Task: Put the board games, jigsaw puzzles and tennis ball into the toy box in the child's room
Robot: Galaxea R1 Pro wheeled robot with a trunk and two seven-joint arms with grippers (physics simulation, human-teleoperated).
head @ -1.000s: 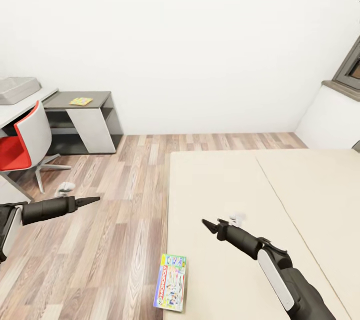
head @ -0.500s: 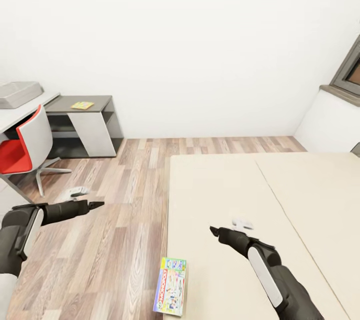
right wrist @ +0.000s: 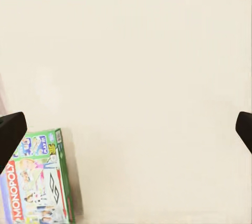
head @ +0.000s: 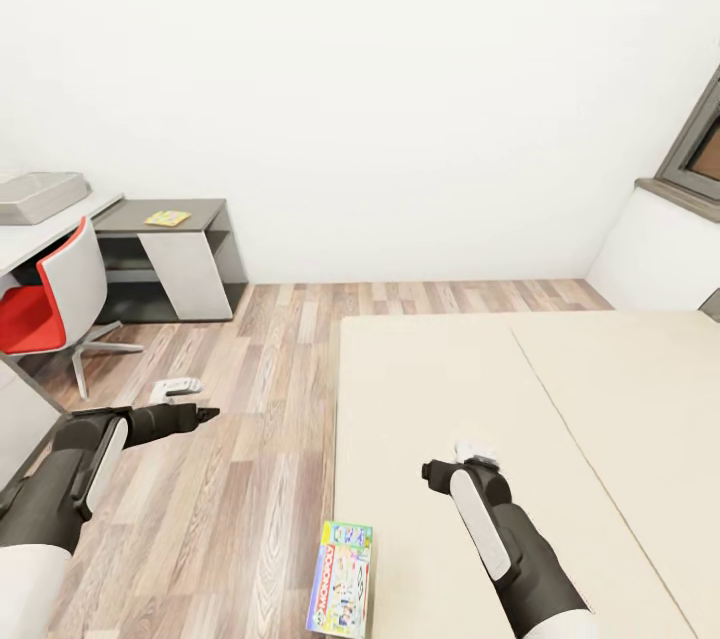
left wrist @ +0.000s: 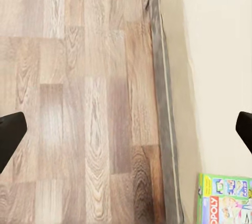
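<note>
The robot faces a white-walled room w/ wood-plank floor [head: 250, 399]. The large flat beige mattress of the bed [head: 560, 389] fills the lower right of the head view. One thin cardboard board game box w/ green border and "MONOPOLY" print [head: 342, 592] lies flat at the bed's near left edge, slightly overhanging it; it also shows in the left wrist view [left wrist: 226, 199] and right wrist view [right wrist: 38, 176].

The left gripper [head: 205, 414] hangs over the floor, apart from the bed, black fingertips [left wrist: 10, 134] spread wide, nothing between them. The right gripper [head: 432, 471] hangs over the mattress, beyond the box and not touching it; its fingertips [right wrist: 9, 132] are also spread wide, empty.

At far left stands the glossy white desk [head: 50, 229] w/ the shallow light grey toy box tray [head: 38, 196] on top, and a red-and-white swivel chair [head: 50, 299] in front. Beside the desk is a lower dark grey side unit [head: 190, 219] w/ a small yellow flat item [head: 166, 217] on it, too small to ID.
</note>
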